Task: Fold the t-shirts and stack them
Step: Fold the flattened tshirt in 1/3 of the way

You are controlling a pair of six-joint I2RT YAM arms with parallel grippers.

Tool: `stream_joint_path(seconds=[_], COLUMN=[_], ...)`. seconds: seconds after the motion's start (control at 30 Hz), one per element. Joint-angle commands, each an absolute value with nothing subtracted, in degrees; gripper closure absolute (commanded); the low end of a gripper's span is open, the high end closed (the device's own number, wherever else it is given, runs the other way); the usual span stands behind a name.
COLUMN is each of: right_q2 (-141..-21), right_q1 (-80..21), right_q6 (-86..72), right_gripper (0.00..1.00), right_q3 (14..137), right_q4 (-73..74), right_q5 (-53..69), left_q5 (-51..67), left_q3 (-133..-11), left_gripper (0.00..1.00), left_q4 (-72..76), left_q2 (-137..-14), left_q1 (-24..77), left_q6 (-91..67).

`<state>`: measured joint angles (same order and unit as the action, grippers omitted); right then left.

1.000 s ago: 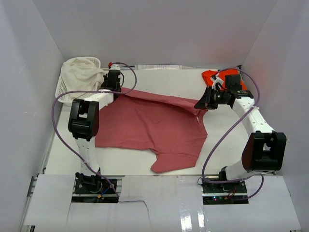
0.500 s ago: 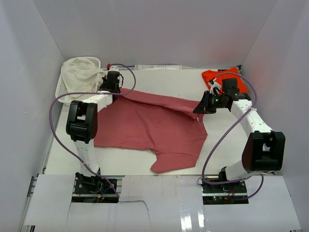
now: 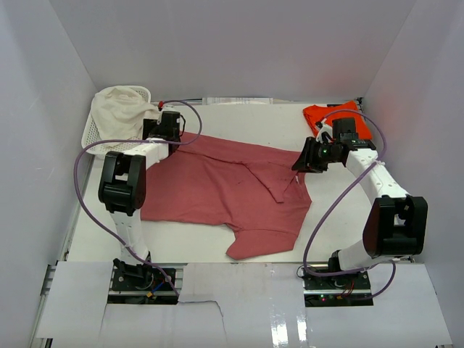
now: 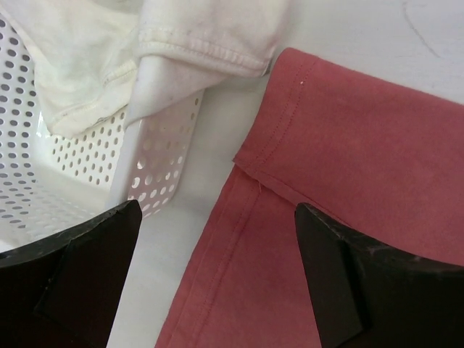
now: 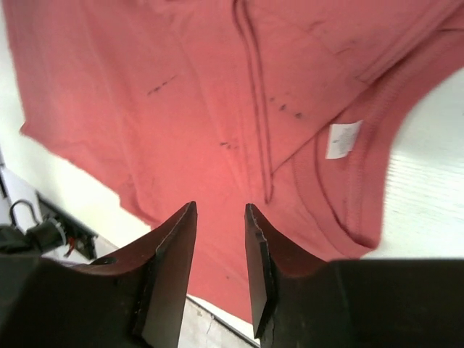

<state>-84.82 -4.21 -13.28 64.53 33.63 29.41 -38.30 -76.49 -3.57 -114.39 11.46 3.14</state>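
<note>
The large dusty rose-red t-shirt [image 3: 217, 185] lies spread across the middle of the table, with a small flap folded over near its collar at the right. My left gripper [image 3: 168, 129] hangs wide open over its back-left corner; in the left wrist view its hem [image 4: 254, 181] lies on the table below the empty left gripper [image 4: 217, 210]. My right gripper [image 3: 299, 163] hovers above the collar side, jaws apart, nothing between them. The right wrist view shows the shirt [image 5: 181, 87] and its white label [image 5: 342, 139] beneath the right gripper [image 5: 220, 208]. The bright orange-red t-shirt [image 3: 319, 114] sits folded at the back right.
A white perforated basket [image 3: 98, 136] stands in the back-left corner, with a cream cloth [image 3: 119, 109] draped over its rim. It sits close to the left gripper; the left wrist view shows the basket [image 4: 72, 167] and the cloth [image 4: 181, 36]. White walls enclose the table.
Both grippers have opened and let go of the rose-red shirt's back edge. That edge, held raised and taut before, has dropped onto the table.
</note>
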Motion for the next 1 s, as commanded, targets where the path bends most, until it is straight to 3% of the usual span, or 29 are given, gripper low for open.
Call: stream_joint_path(seconds=[0.0, 0.13, 0.23, 0.33, 0.5, 0.8, 0.97], right_q2=[-86.7, -91.2, -93.8, -96.3, -100.5, -105.8, -108.0], right_q1=[-4.3, -4.4, -4.4, -4.6, -6.6, -9.3, -9.8], right_q6=[-12.7, -12.7, -12.5, -12.8, -13.5, -14.9, -14.9], right_gripper=[0.59, 0.62, 0.74, 0.92, 0.92, 0.92, 0.92], right_q3=[69.2, 72.1, 73.6, 74.4, 75.9, 78.2, 79.4], right_q4=[34.7, 34.6, 34.5, 34.6, 34.1, 33.0, 33.0], right_q5=[22.3, 17.4, 14.5, 12.6, 8.5, 5.4, 4.9], left_q5=[-35.9, -32.1, -32.2, -27.7, -18.6, -18.4, -18.3], left_q3=[-79.5, -84.4, -87.4, -88.9, -91.8, -96.0, -96.9], left_gripper=[0.02, 0.03, 0.04, 0.04, 0.08, 0.12, 0.23], left_q4=[-4.4, -6.0, -5.9, -6.0, -6.8, -9.6, -11.4], left_q2=[-108.4, -110.6, -113.2, -114.6, -117.6, -123.4, -125.2], left_q1=[11.7, 13.2, 15.0, 15.4, 15.4, 15.4, 15.3], left_q6=[2.1, 3.8, 6.0, 4.9, 4.3, 3.8, 2.7])
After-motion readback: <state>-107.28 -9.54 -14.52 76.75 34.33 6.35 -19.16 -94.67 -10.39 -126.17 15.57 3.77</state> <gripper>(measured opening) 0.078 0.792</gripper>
